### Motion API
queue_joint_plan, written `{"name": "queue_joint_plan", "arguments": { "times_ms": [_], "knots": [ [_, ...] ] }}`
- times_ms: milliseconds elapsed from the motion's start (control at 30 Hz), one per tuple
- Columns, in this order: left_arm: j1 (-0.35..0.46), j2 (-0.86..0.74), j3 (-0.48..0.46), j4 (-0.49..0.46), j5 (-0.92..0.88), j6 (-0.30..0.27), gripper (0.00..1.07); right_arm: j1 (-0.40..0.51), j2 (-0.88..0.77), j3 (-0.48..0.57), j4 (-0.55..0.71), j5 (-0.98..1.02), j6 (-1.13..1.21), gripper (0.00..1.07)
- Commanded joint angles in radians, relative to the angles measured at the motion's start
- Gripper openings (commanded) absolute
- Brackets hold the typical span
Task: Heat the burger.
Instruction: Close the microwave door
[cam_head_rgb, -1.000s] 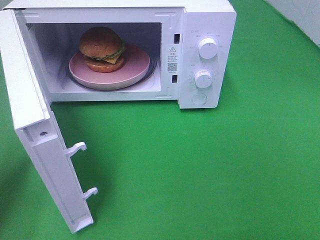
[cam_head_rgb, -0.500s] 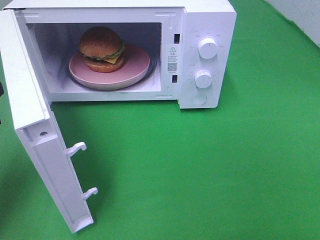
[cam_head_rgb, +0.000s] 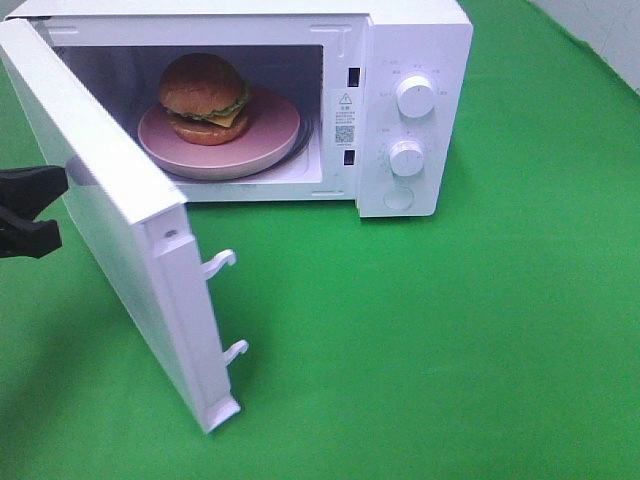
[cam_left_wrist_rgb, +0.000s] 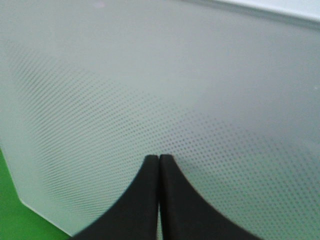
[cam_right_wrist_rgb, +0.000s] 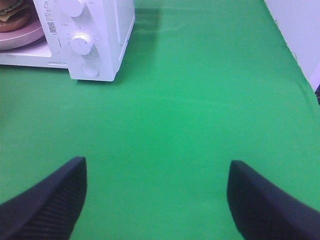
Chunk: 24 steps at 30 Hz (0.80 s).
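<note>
Jaws, high view: left gripper (cam_head_rgb: 30, 210) is at the left edge, its black fingers pinched together on nothing, tips against the outer face of the microwave door (cam_head_rgb: 120, 200). The right gripper is out of this view.
Burger, high view: burger (cam_head_rgb: 205, 98) sits on the pink plate (cam_head_rgb: 275, 135) inside the open cavity of the microwave (cam_head_rgb: 410, 40), far and right of the left gripper, with the door between them.
Door axis, high view: the door stands upright, hinged at the far left. Its free edge with the latch hooks (cam_head_rgb: 220, 262) points near and right, at a slant to the cavity mouth.
Room, high view: the green cloth (cam_head_rgb: 450, 330) between the free edge and the cavity mouth shows nothing in the way. The upper dial (cam_head_rgb: 415, 97) and lower dial (cam_head_rgb: 406, 158) lie well right of it.
Jaws, left wrist view: left gripper (cam_left_wrist_rgb: 159, 157) is clenched, finger touching finger, empty, its tips apparently on the dotted door (cam_left_wrist_rgb: 150, 75) panel.
Edges, left wrist view: the contact lies inside the panel, not on its rim. A sliver of green cloth (cam_left_wrist_rgb: 15, 220) shows past the door's corner.
Jaws, right wrist view: right gripper (cam_right_wrist_rgb: 156, 165) is spread wide, holding nothing, over bare green cloth (cam_right_wrist_rgb: 200, 100).
Burger, right wrist view: burger (cam_right_wrist_rgb: 10, 12) and pink plate (cam_right_wrist_rgb: 20, 37) peek from the cavity, far and left of these jaws, beyond the lower dial (cam_right_wrist_rgb: 82, 44).
Nearer arm: the left gripper is on the door, so a push far and right should shut it. The right gripper looks better placed for the dials.
</note>
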Motion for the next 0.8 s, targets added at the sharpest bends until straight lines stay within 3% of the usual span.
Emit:
{"name": "queue_joint_plan", "arguments": {
  "times_ms": [33,400,567,767,800],
  "knots": [
    [-0.055,0.019,-0.028,-0.068,-0.014,0.037,0.0,-0.007,-0.027,0.003,-0.004,-0.011,0.0,0.75],
    [-0.163,0.101,-0.132,-0.122,-0.008,0.044,0.0,-0.007,-0.027,0.003,-0.004,-0.011,0.0,0.75],
    [-0.213,0.146,-0.176,-0.188,-0.006,0.045,0.0,-0.007,-0.027,0.003,-0.004,-0.011,0.0,0.75],
    [-0.271,0.185,-0.226,-0.256,0.018,0.078,0.0,-0.007,-0.027,0.003,-0.004,-0.011,0.0,0.75],
    [-0.305,0.211,-0.256,-0.305,0.017,0.1,0.0,-0.007,-0.027,0.003,-0.004,-0.011,0.0,0.75]
  ]
}}
